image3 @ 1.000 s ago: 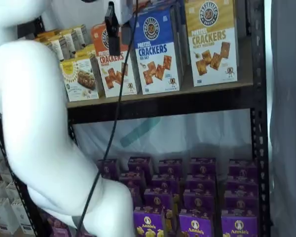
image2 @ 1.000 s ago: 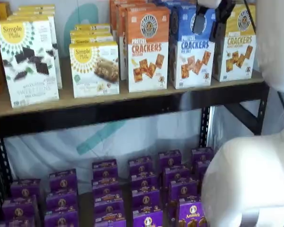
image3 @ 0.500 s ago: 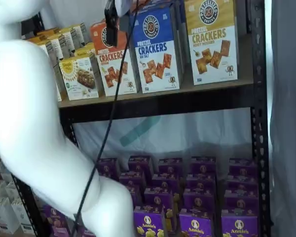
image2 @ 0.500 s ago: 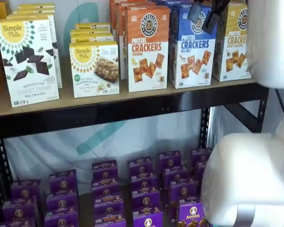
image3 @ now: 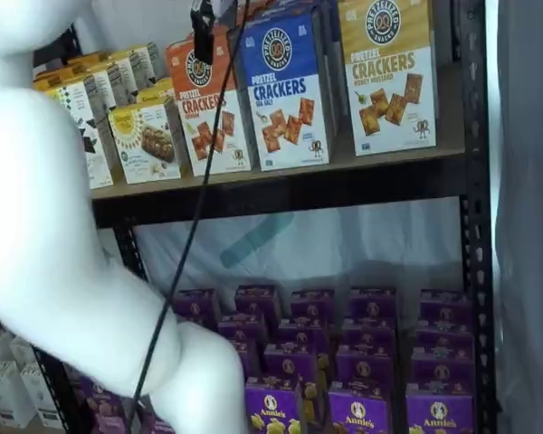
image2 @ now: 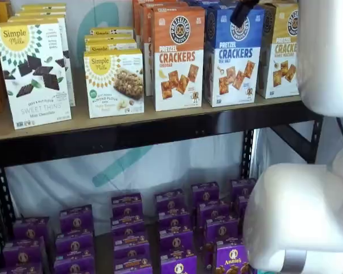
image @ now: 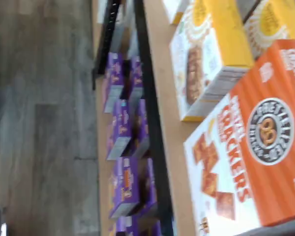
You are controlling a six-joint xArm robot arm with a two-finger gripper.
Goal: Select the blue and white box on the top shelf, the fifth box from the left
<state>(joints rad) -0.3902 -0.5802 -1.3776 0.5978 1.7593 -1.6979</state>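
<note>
Your tool [image2: 242, 12] hangs at the very top of the frame in both shelf views, and only the dark ends of its fingers [image3: 202, 29] show, side-on, with the cable trailing down beside them. You cannot see a gap between the fingers in either view, so the pictures alone do not show how wide they stand. Read them as spread as wide as they go, with nothing in them: no box is between them and nothing hangs from the tool.

The blue and white box [image2: 234, 56] stands upright on the top shelf [image2: 131, 132], long axis vertical, face toward you, directly below the fingertips and a little behind them. The tips sit in front of the blue upper half, near the round black logo, close to the box's top edge but not plainly touching it.

Just to one side of the tool is the orange-topped Cheddar box [image3: 205, 104], a narrow gap from the target's flank; on the other side is the yellow-topped box [image2: 283, 48]. The wrist view is filled by the orange box [image: 250, 147], so judge the tool as standing nearer that side
</note>
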